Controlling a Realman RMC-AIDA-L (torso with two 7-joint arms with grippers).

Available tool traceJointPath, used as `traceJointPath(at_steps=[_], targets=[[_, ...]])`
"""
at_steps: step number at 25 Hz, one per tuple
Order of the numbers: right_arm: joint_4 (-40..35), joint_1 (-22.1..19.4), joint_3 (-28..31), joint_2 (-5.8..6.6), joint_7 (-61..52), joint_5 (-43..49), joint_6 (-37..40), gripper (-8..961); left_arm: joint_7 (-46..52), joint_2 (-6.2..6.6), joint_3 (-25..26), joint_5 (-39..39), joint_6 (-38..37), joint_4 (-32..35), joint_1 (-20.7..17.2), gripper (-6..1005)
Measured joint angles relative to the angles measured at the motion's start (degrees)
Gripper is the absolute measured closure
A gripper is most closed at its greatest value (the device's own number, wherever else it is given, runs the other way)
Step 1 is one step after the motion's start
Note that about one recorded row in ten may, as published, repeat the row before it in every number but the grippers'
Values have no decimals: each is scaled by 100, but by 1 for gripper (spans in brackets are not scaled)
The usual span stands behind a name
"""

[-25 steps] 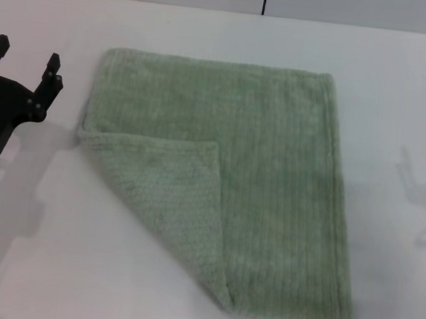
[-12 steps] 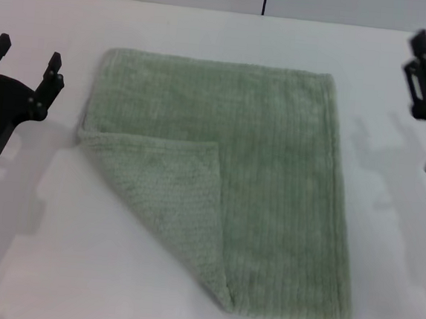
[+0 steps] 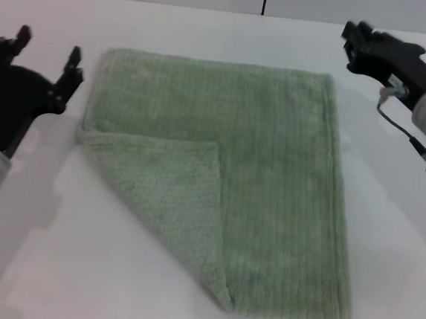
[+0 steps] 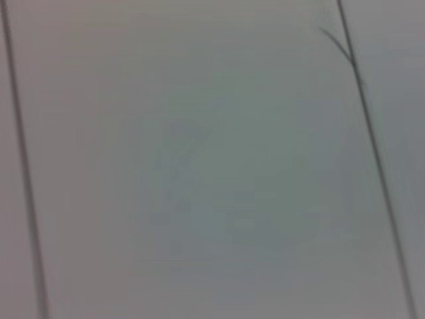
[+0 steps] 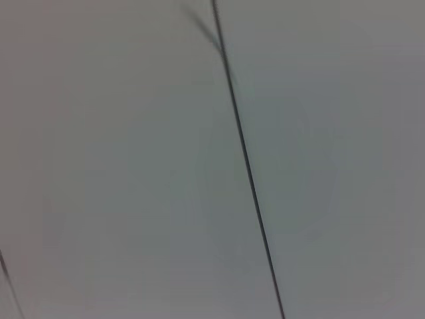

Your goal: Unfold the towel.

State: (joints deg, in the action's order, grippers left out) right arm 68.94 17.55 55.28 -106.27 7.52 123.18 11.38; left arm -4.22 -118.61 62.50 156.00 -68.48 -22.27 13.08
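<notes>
One towel (image 3: pixel 226 183) and two grippers on a white worktop (image 3: pixel 396 280). The towel, pale sage green, lies flat near the centre of the worktop with its near-left corner folded diagonally over its own top, forming a triangular flap (image 3: pixel 168 200).

Compared with half a second earlier, the right gripper (image 3: pixel 351 45) has swung inward from the right edge and now sits above the worktop just beyond the towel's far-right corner, not touching it; whether its jaws are spread cannot be told. The left gripper (image 3: pixel 45 44) has shifted slightly toward the towel and hovers just beside the towel's far-left edge, jaws spread, holding nothing. The towel itself has not moved.

Both wrist views show only pale surface with dark seam lines.
</notes>
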Motion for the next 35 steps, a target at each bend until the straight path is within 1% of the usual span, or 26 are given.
traceJointPath(at_steps=[1, 2, 3, 4, 6, 7, 8, 9, 10, 13, 15, 16, 17, 18, 19, 20, 21, 23, 24, 26, 29, 32, 35], targets=[[58, 38, 402, -90, 4, 90, -694, 690, 1, 27, -59, -1, 206, -207, -25, 257], [113, 91, 846, -207, 6, 203, -1482, 722, -4, 53, -112, 12, 457, -448, -61, 257], [121, 159, 1296, -353, 6, 400, -2197, 755, -63, 154, -177, 144, 1263, -1212, -235, 257], [135, 217, 1680, -496, 11, 605, -2805, 787, -63, 154, -177, 144, 1263, -1212, -235, 257], [197, 310, 2375, -828, 61, 1212, -3941, 847, -82, 302, -175, 429, 2398, -2180, -461, 257], [241, 342, 2653, -990, 92, 1519, -4322, 874, -66, 397, -170, 595, 3089, -2807, -598, 257], [317, 398, 2986, -1197, 138, 1994, -4779, 902, -40, 541, -166, 785, 4430, -3860, -769, 257], [317, 398, 2986, -1197, 138, 1994, -4779, 929, -40, 541, -166, 785, 4430, -3860, -769, 257], [346, 434, 3084, -1257, 137, 2134, -4924, 956, -47, 604, -168, 867, 5233, -4421, -840, 257], [365, 559, 3129, -1248, 114, 2188, -5209, 955, -88, 707, -167, 914, 6873, -5607, -923, 257], [386, 607, 3162, -1246, 108, 2197, -5325, 954, -146, 715, -110, 909, 8424, -6417, -857, 257], [413, 611, 3170, -1246, 104, 2209, -5359, 954, -190, 701, -81, 901, 8922, -6639, -809, 257], [449, 613, 3198, -1247, 104, 2221, -5407, 954, -315, 645, -23, 891, 9652, -6925, -737, 257], [475, 615, 3217, -1247, 105, 2224, -5437, 954, -564, 488, 66, 867, 10452, -7224, -686, 257], [509, 619, 3266, -1244, 115, 2227, -5508, 954, -734, 357, 142, 849, 10827, -7366, -669, 257], [538, 632, 3332, -1239, 139, 2234, -5592, 954, -734, 357, 142, 849, 10827, -7366, -669, 257], [560, 651, 3415, -1231, 169, 2246, -5690, 954, -978, 199, 232, 802, 11233, -7484, -663, 257], [528, 833, 3695, -1221, 284, 2270, -6085, 953, -1236, 39, 359, 677, 11678, -7589, -622, 257], [528, 833, 3695, -1221, 284, 2270, -6085, 953, -1301, 24, 413, 544, 11828, -7606, -559, 257], [366, 1046, 3908, -1192, 315, 2289, -6397, 953, -1285, 52, 491, 216, 11940, -7555, -399, 257], [-48, 1420, 4224, -1147, 316, 2353, -6718, 953, -1327, 45, 676, -119, 11983, -7406, -302, 256], [-426, 1703, 4373, -1127, 393, 2356, -6763, 954, -1429, 36, 713, -226, 11914, -7305, -292, 256], [-658, 1902, 4401, -1143, 458, 2356, -6665, 954, -1449, 39, 667, -228, 11842, -7296, -289, 256]])
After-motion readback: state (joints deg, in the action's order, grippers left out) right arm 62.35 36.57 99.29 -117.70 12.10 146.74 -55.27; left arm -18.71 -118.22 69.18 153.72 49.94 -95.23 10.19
